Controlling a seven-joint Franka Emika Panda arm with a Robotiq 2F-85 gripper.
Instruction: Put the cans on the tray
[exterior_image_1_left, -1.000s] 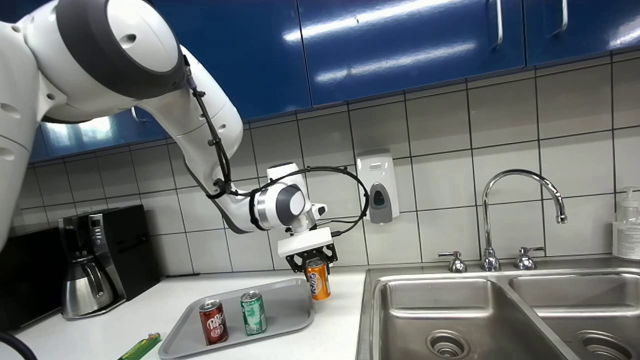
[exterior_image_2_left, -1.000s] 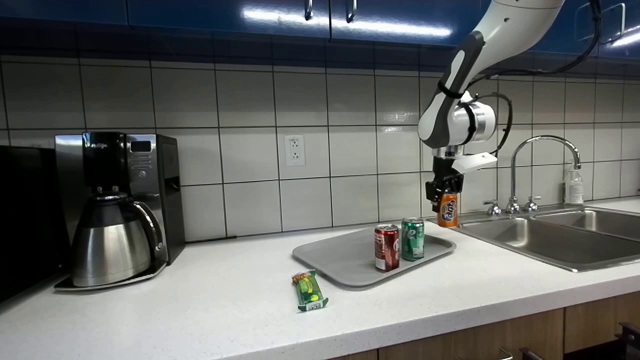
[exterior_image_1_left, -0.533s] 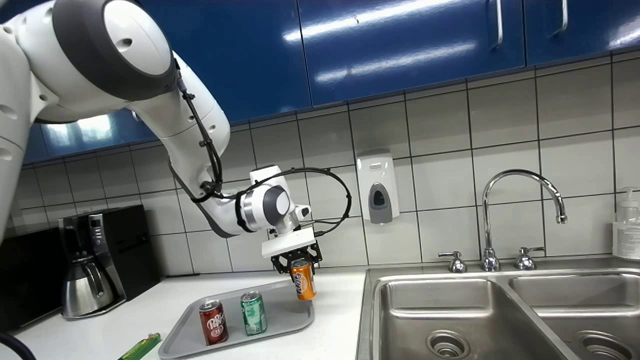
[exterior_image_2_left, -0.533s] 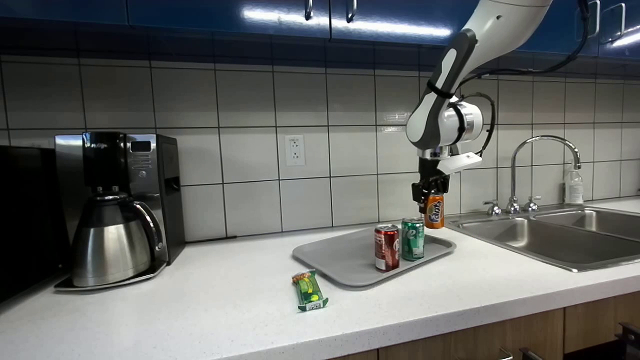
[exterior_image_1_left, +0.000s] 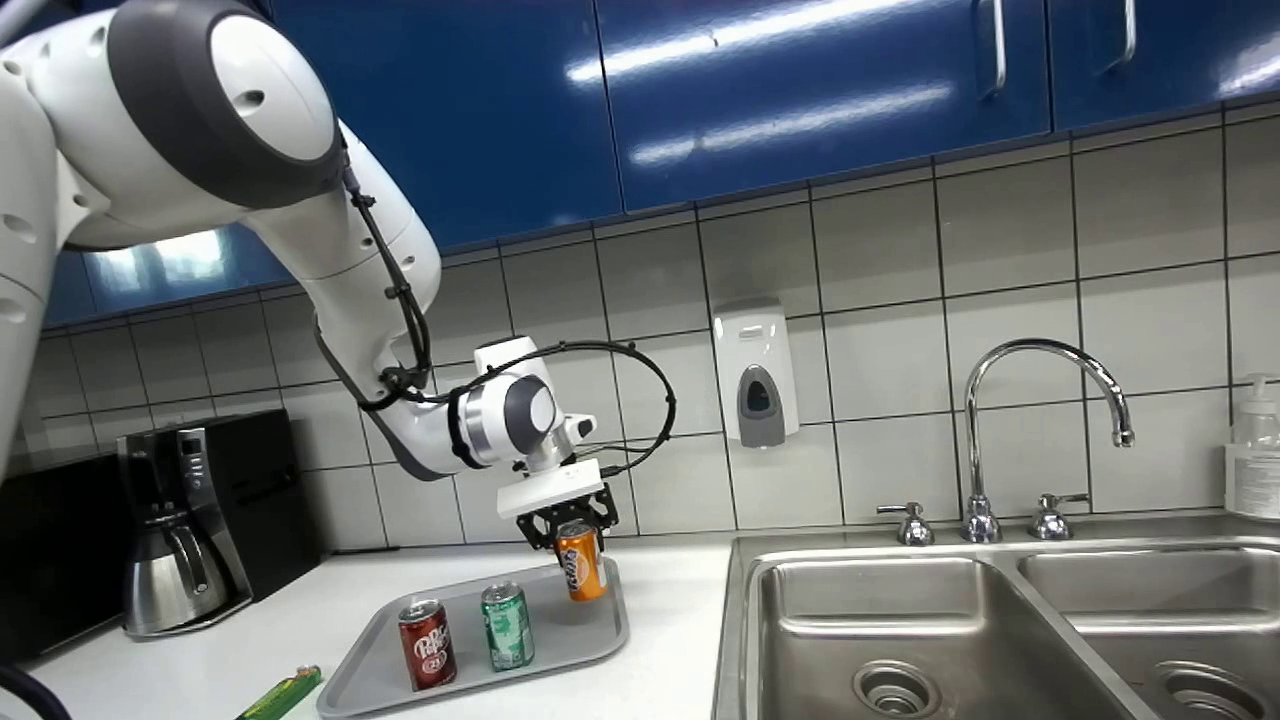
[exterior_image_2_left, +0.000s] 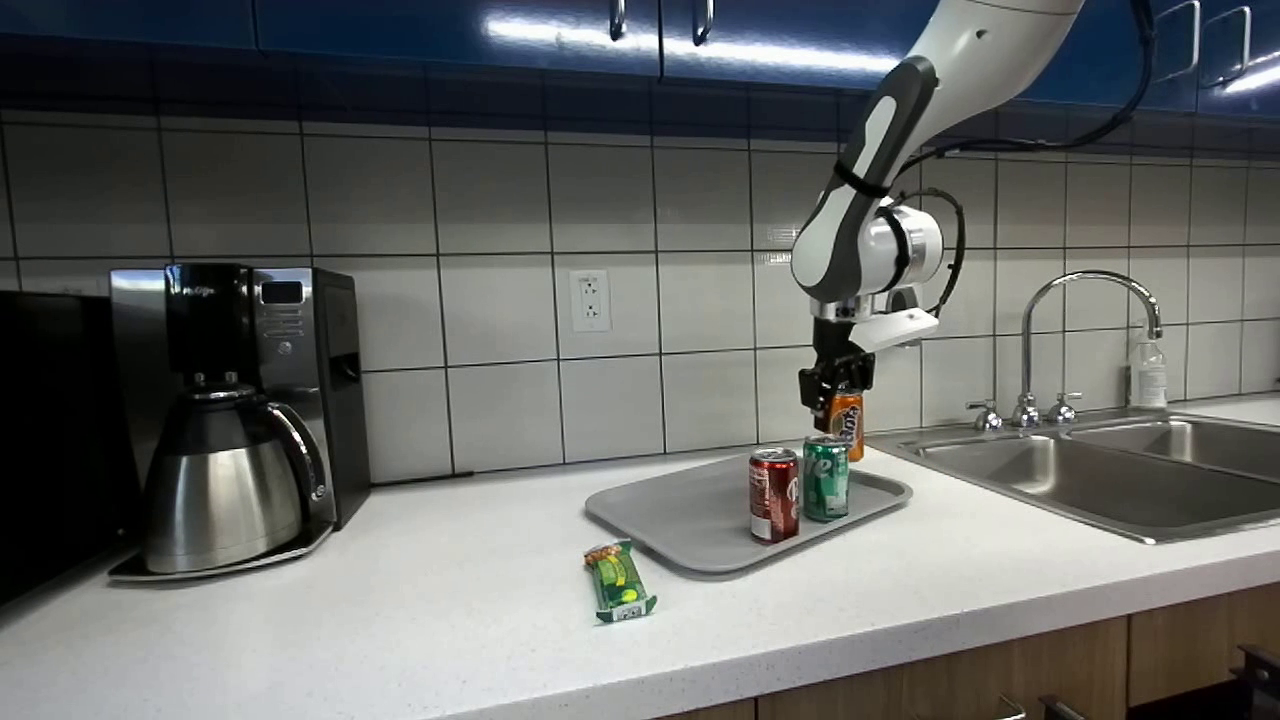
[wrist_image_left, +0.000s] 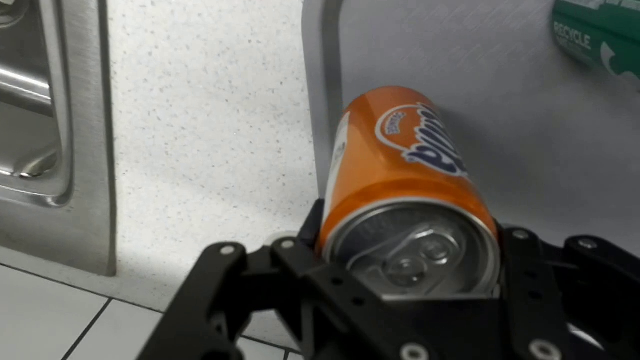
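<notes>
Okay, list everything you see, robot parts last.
Tiled wall: 1, off-white, back
Upper cabinets: several, blue, overhead
Countertop: 1, white, below wall
Lower cabinets: several, brown, below countertop
Tray: 1, grey, on countertop
Dr Pepper can: 1, dark red, on tray
Soda can: 1, green, on tray
Fanta can: 1, orange, held over tray
Snack packet: 1, green, on countertop
Coffee maker: 1, black-silver, on countertop
Carafe: 1, silver, in coffee maker
Double sink: 1, silver, in countertop
Faucet: 1, chrome, behind sink
Faucet handles: 2, chrome, beside faucet
Wall dispenser: 1, white, on wall
Pump bottle: 1, clear, behind sink
Outlet: 1, white, on wall
Unidentified object: 1, black, left edge
Robot arm: 1, white, above countertop
Fingers: 2, black, gripping Fanta can
</notes>
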